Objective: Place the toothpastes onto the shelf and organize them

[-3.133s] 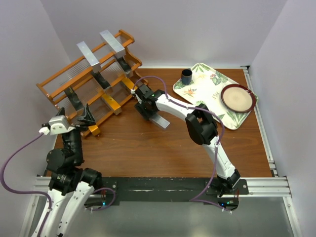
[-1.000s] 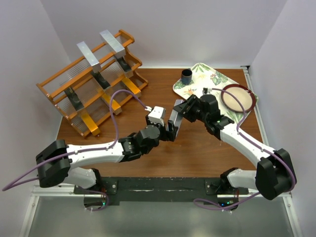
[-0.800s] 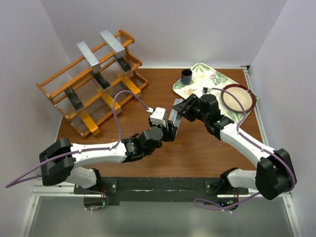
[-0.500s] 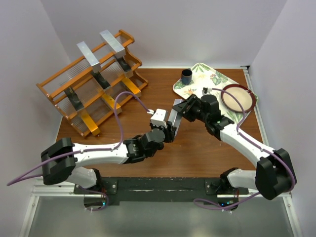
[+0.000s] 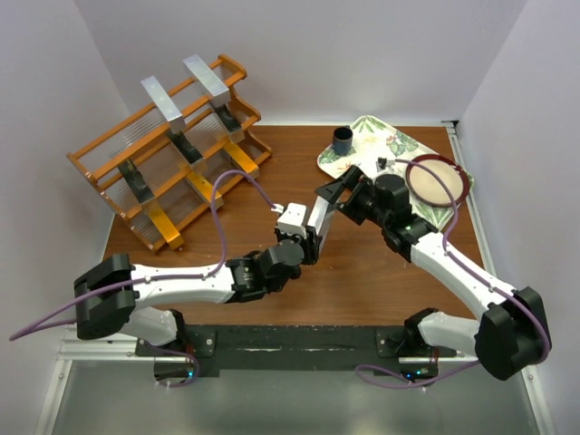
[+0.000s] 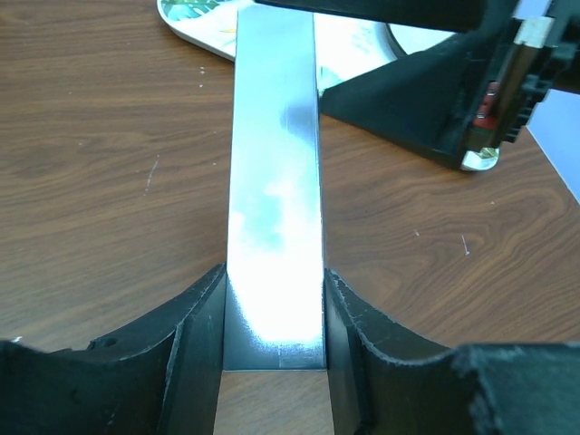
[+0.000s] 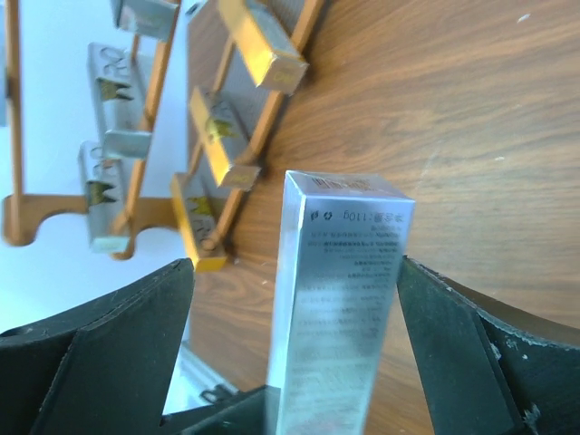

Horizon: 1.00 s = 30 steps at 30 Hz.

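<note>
Between the clenched fingers of the left gripper (image 6: 275,313) sits 1 silver toothpaste carton (image 6: 275,172); the right gripper (image 7: 292,272) is released, fingers flanking its other end, shelf (image 5: 234,65) well left of both.

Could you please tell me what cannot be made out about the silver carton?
Top view: silver carton ends hidden by the left hand and right hand.
Left wrist view: its far end covered by the right hand.
Right wrist view: its lower end cut off by the bottom edge; fine print too small to read.
</note>
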Available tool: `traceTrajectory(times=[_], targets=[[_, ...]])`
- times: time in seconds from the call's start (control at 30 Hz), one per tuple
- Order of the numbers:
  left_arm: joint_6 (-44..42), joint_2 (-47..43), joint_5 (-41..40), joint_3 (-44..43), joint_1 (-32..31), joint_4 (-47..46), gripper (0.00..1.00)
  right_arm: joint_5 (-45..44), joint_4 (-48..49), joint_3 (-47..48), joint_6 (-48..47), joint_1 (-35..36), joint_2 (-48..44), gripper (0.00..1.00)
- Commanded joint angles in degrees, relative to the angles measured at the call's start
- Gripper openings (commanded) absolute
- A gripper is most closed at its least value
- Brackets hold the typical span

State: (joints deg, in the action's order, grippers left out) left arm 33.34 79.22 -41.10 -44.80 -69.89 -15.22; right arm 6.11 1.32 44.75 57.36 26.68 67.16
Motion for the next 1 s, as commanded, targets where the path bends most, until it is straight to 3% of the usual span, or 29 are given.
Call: traceTrajectory(times=[0.0, 0.2, 0.4, 0.73, 0.97], targets=[[-1.9, -3.7, -3.7, -0.9, -0.3, -0.6, 0.0, -5.9, -4.2, 3.9, -6.0, 0.0, -3.7, 0.98], [-3.5, -6.1, -5.9, -1.3, -0.3, 2.1, 0.0, -15.2, -11.5, 7.0, -13.9, 0.0, -10.2, 0.99], [-10.9, -10.6, -7.3, -5.2, -0.3, 4.1, 0.0, -28.7, -17.5, 7.1, -20.8, 0.0, -16.0, 0.98], [-29.5, -13.4, -11.8, -18.7, 1.9, 7.0, 0.0, -32.0, -19.2, 3.6, -24.1, 0.0, -19.1, 0.98], [-36.5, -15.5, -12.2, -28.5, 8.9, 9.1, 0.0, -33.4, -19.4, 2.7, -26.1, 0.0, -19.5, 0.98]])
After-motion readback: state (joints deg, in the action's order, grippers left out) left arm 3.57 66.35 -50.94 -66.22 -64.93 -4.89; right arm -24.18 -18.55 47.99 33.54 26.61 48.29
